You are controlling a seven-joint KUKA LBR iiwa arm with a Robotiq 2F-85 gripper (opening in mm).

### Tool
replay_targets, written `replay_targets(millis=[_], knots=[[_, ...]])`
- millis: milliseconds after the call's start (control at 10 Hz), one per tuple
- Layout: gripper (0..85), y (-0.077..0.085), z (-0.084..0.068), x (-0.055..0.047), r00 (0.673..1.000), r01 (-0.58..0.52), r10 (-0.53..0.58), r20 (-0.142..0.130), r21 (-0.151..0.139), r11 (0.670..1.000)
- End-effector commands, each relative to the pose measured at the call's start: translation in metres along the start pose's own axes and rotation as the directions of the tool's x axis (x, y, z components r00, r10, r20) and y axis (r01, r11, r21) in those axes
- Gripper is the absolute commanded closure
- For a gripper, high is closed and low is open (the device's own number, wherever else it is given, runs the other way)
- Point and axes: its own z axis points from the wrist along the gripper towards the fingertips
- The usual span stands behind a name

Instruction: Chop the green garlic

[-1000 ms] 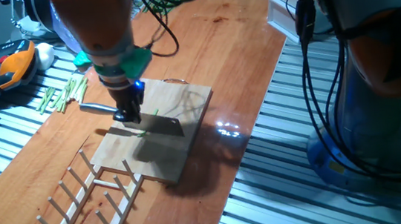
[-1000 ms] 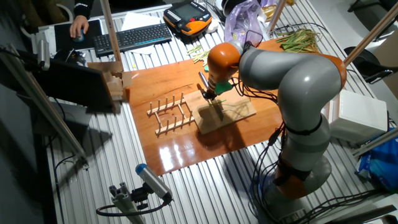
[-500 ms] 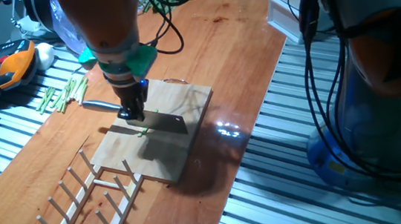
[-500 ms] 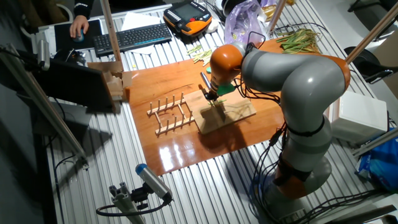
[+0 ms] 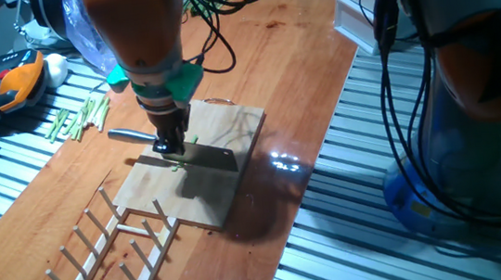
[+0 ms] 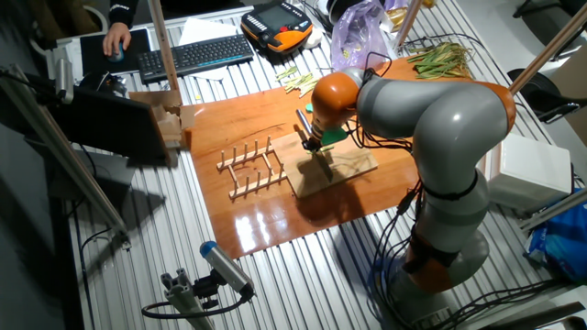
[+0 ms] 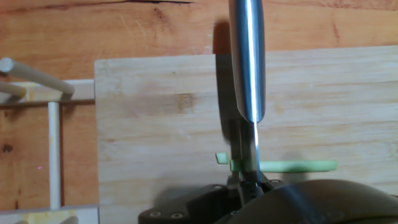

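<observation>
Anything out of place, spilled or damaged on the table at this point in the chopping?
Nothing stands out. The tool holds the knife over the green garlic, which lies flat on the cutting board. The dish rack sits upright beside the board, and the cut stalks lie together near the table edge.

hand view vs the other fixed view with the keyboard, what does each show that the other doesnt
The hand view more clearly shows the green garlic as a thin stalk lying across the cutting board, with the knife blade crossing it. Only the other fixed view shows the whole arm, the keyboard and the leafy stalks. Both show the board, the knife and the wooden rack.
</observation>
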Motion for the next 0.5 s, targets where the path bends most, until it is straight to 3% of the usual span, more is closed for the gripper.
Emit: replay_targets(millis=[0, 200, 400], knots=[[85.0, 0.002, 0.006, 0.0, 1.0, 0.0, 0.0, 0.001, -0.005, 1.0], [85.0, 0.007, 0.007, -0.008, 1.0, -0.002, 0.002, -0.004, -0.012, 1.0], [85.0, 0.003, -0.013, -0.018, 1.0, 0.006, -0.006, -0.027, 0.004, 1.0]])
